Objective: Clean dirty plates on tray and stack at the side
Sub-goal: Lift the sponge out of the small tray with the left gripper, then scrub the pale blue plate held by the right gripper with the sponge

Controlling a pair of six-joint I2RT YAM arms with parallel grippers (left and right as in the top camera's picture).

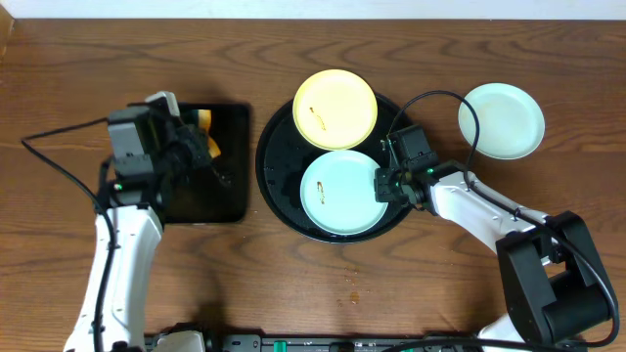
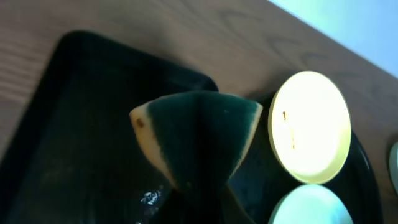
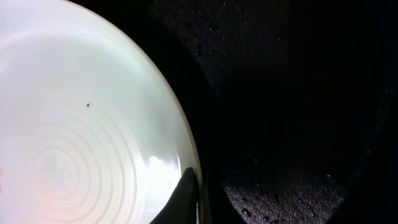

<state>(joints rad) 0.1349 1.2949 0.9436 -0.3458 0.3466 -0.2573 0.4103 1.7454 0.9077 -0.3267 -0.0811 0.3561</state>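
Everywhere dark wood-grain table (image 1: 323, 293) — glossy black tray (image 1: 277, 166) resting centrally.

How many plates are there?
3. A pale yellow plate sits at the back of the round black tray, a mint-green plate at its front, and a second mint-green plate on the table beside it. None looks hidden.
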